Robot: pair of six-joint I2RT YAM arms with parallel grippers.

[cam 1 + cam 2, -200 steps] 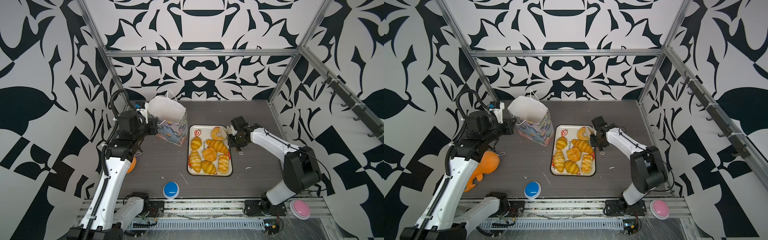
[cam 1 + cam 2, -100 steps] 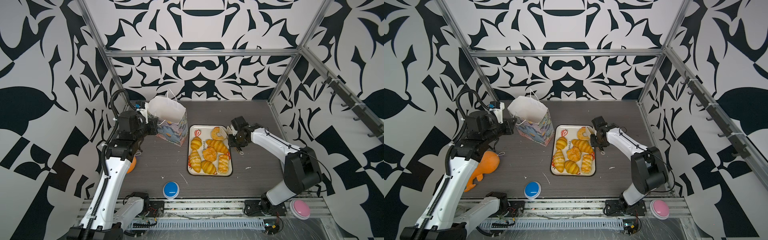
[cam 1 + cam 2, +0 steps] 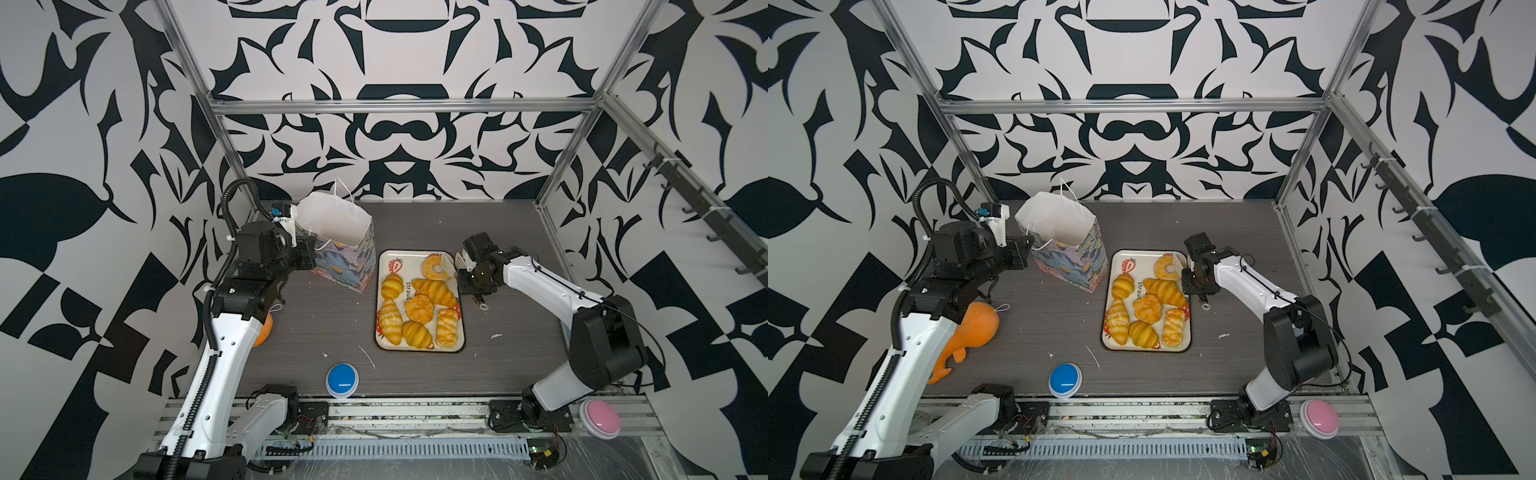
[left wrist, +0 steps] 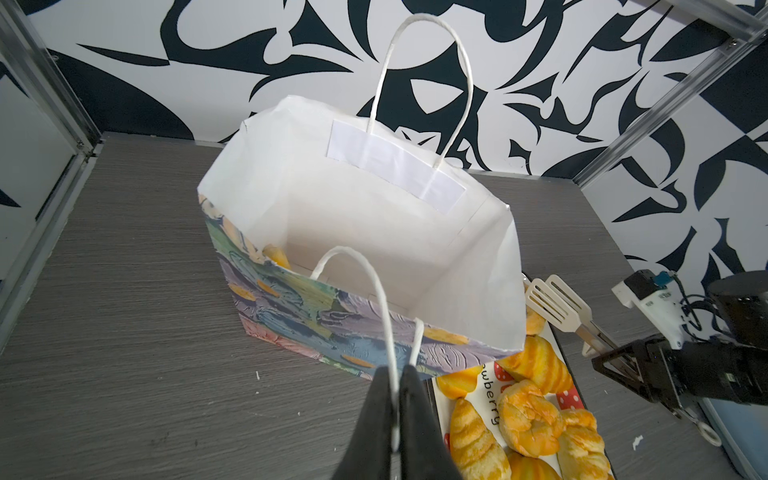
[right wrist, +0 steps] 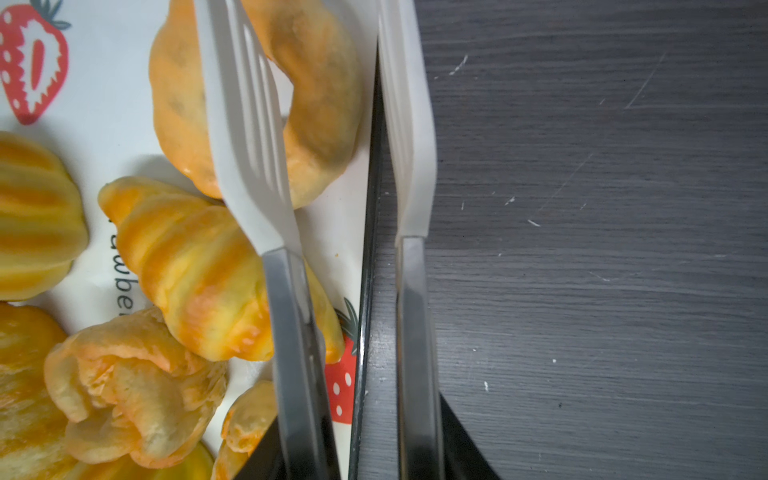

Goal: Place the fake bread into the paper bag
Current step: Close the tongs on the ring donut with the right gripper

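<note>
The paper bag [image 3: 345, 245] [image 3: 1067, 245] stands open at the back left, white inside with a painted flower print. My left gripper [image 4: 397, 374] is shut on its near cord handle [image 4: 382, 316]. One piece of fake bread [image 4: 277, 255] lies inside the bag. Several more pieces lie on the strawberry tray [image 3: 411, 262], among them a ring doughnut [image 3: 434, 267] [image 5: 324, 104] and croissants [image 3: 434, 291]. My right gripper [image 3: 465, 274] [image 5: 361, 457] holds white tongs [image 5: 249, 145], part open. One tong blade lies over the doughnut and the other stands outside the tray's rim.
An orange plush toy [image 3: 971, 328] lies by the left arm. A blue button [image 3: 342, 379] sits at the front edge and a pink button [image 3: 602, 417] at the front right. Aluminium frame posts and patterned walls close in the table.
My right gripper with the tongs has shifted only slightly by the doughnut. The left arm and the bag have not moved.
</note>
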